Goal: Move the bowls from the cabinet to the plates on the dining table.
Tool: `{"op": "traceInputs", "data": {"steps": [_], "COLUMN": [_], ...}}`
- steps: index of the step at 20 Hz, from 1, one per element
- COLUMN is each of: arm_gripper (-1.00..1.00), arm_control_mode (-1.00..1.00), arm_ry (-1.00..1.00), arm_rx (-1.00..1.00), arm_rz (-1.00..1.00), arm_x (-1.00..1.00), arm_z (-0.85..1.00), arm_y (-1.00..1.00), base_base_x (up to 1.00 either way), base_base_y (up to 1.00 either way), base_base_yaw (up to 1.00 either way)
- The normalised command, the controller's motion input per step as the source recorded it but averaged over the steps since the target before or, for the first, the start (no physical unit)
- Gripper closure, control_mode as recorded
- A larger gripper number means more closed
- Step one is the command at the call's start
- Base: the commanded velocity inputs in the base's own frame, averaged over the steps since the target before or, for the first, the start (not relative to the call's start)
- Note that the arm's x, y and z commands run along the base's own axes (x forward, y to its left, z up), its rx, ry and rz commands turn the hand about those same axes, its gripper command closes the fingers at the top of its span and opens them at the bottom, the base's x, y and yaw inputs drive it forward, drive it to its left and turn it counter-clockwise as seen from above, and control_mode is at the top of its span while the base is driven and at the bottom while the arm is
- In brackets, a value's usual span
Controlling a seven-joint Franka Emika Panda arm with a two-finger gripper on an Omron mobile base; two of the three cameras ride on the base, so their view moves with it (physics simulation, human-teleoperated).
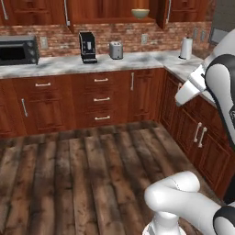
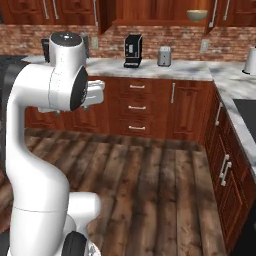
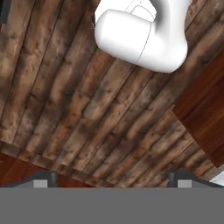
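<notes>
A tan bowl (image 1: 140, 13) (image 2: 197, 15) sits on the shelf of the open dark red-brown cabinet (image 1: 105, 11) (image 2: 150, 10) high on the back wall, above the counter. My gripper (image 3: 113, 181) is open, its two dark fingertips (image 3: 43, 179) standing far apart with nothing between them. It points down at the wooden plank floor (image 3: 87, 109), far from the bowl. The dining table and the plates are out of view.
On the marble counter (image 1: 69, 64) stand a black toaster oven (image 1: 18, 49), a coffee machine (image 1: 87, 46), a toaster (image 1: 116, 49) and a paper towel roll (image 1: 186, 48). Drawers and low cabinets line the back and right. The wooden floor (image 1: 82, 170) lies open between them.
</notes>
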Motion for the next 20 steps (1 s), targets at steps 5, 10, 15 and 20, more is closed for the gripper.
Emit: {"op": "traceInputs", "data": {"steps": [5,10,15,20], "arm_gripper": [-1.00,-1.00,-1.00,-1.00], "arm_control_mode": [1.00,1.00,1.00,1.00], "arm_ry": [0.00,0.00,0.00,0.00], "arm_rx": [0.00,0.00,0.00,0.00], "arm_rz": [0.00,0.00,0.00,0.00], "arm_x": [0.00,0.00,0.00,0.00], "arm_z": [0.00,0.00,0.00,0.00], "arm_y": [0.00,0.00,0.00,0.00], "base_base_x": [0.91,0.82,0.83,0.58], "base_base_y": [-0.15,-0.17,-0.19,-0.28], "base_base_yaw": [0.00,0.00,0.00,0.00]}}
